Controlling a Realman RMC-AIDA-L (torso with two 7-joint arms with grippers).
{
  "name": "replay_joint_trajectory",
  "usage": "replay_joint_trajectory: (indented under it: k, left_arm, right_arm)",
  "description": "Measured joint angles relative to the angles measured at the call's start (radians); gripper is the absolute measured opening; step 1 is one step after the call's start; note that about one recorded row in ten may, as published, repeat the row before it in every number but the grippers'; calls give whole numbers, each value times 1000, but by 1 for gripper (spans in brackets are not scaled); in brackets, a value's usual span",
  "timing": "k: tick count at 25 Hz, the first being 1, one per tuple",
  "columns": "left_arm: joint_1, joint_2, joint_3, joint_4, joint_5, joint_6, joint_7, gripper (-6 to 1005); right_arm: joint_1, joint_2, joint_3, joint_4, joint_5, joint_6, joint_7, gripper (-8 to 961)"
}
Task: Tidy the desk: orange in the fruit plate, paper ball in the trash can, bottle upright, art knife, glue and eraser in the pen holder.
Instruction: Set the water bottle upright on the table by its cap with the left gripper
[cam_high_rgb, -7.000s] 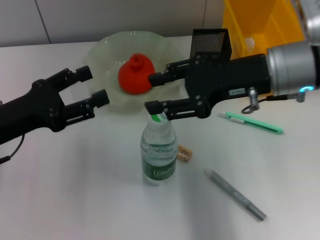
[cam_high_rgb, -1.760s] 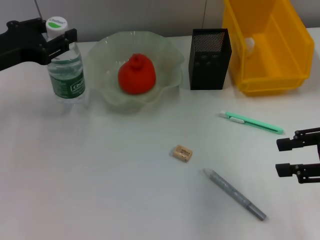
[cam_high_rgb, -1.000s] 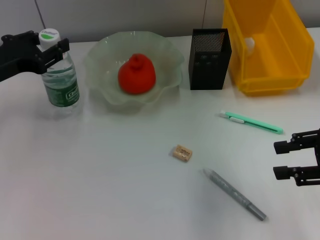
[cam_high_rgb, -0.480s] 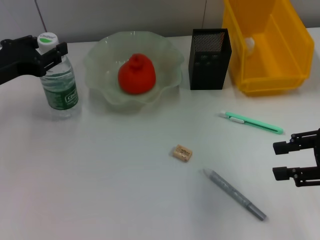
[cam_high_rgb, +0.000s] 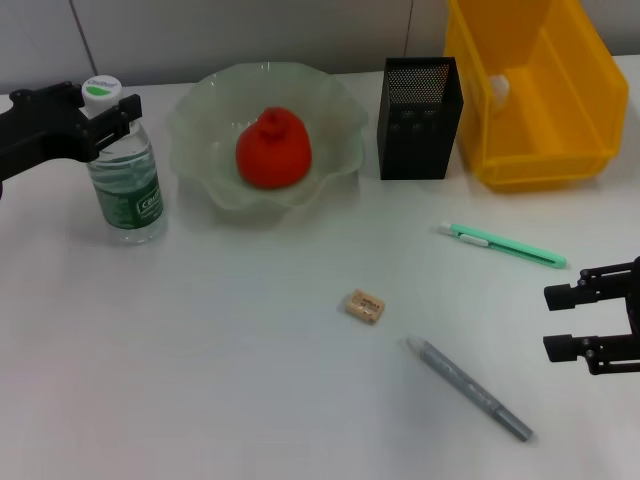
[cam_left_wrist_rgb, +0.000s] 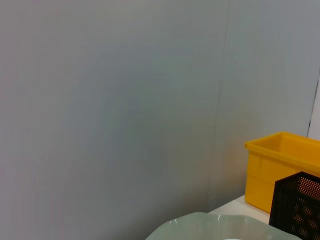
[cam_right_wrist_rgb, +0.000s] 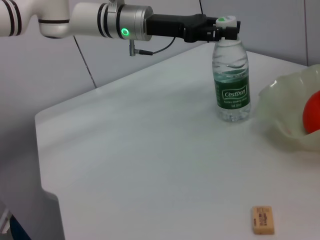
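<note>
Left gripper (cam_high_rgb: 100, 118) is clamped on the bottle (cam_high_rgb: 124, 180) at the neck, just under the white cap; bottle stands upright on the table (cam_high_rgb: 220, 380) to the left of the plate (cam_high_rgb: 200, 115), near it but apart. Change: seven seconds back the bottle stood mid-table between both grippers; since then it has gone to the far left, and over the last two seconds it has drifted slightly toward the robot and settled, base apparently on the surface. So the upright step looks basically done and release is what's left, my read. Right gripper (cam_high_rgb: 560, 321) hangs with its jaws apart and nothing in them, at the right edge near the knife (cam_high_rgb: 505, 246), hardly moved in two seconds. Orange (cam_high_rgb: 272, 149) already sits in the plate; a pale ball (cam_high_rgb: 499, 88) lies in the yellow bin (cam_high_rgb: 540, 150), likely the paper. Still loose: knife, grey glue stick (cam_high_rgb: 470, 390), eraser (cam_high_rgb: 364, 306), none in the holder (cam_high_rgb: 420, 105). Materials: bottle is clear ribbed plastic with a green label, probably light and tippy. Plate is translucent, wavy-rimmed. Holder is a black mesh box, open top. Knife is slim mint plastic, glue is a thin cylinder that could roll, eraser is a small tan block lying flat.
</note>
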Motion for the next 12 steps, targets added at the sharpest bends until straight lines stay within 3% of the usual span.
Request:
replay_joint_trajectory:
  k: [12]
  left_arm:
    - [-2, -6, 7, -19, -7, -32, -5, 453]
  right_arm:
    - [0, 0, 0, 1, 0, 1, -6, 593]
